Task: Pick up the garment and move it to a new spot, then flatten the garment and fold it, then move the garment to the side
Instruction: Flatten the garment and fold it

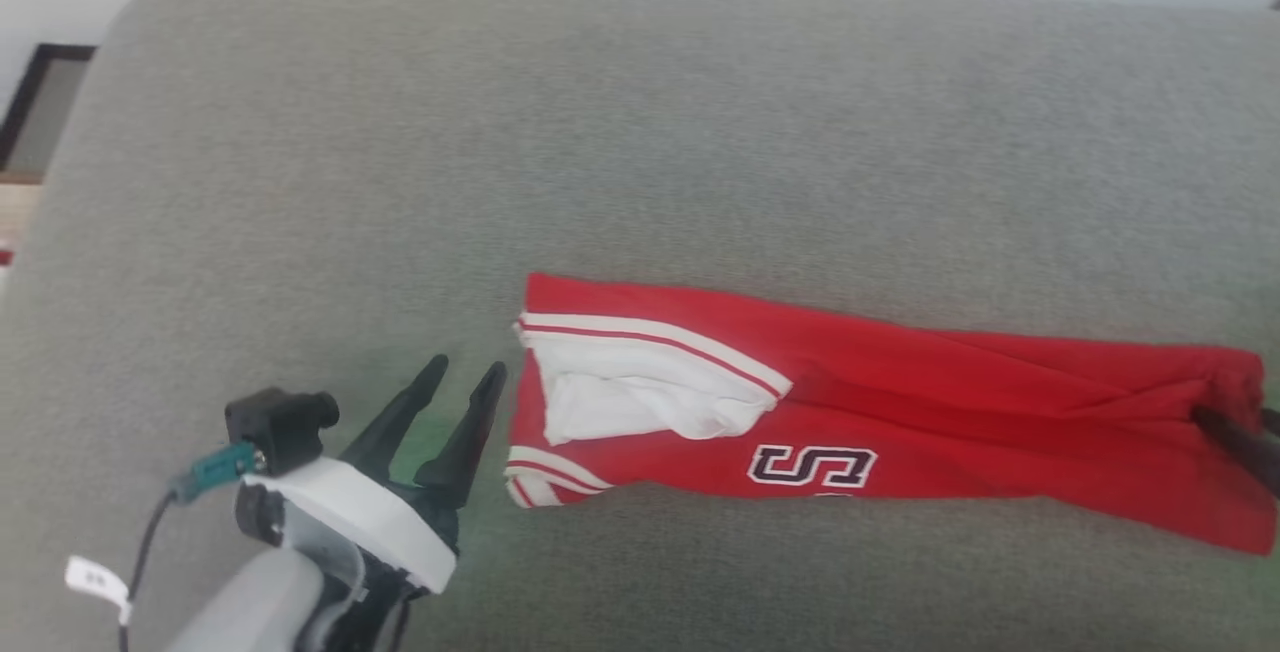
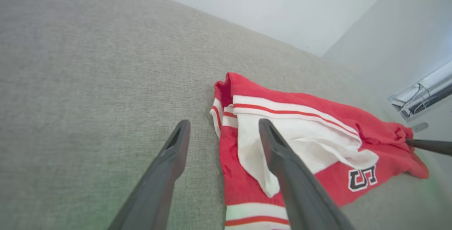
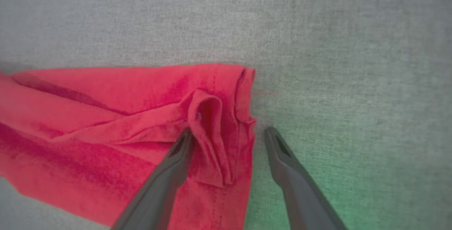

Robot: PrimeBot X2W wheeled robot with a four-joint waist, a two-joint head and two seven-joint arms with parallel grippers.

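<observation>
Left hand (image 1: 466,369) and right hand (image 3: 229,133) are wide open and empty. The red jersey (image 1: 950,402) has its hem between the right fingers, so it may snag.

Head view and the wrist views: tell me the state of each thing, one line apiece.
garment: folded into a long narrow strip, lying on the grey cushion, not gripped, bunched at its plain red end.
left end effector: open, holding nothing, beside the garment's striped end.
right end effector: open, fingers straddling the garment's bunched end.
</observation>
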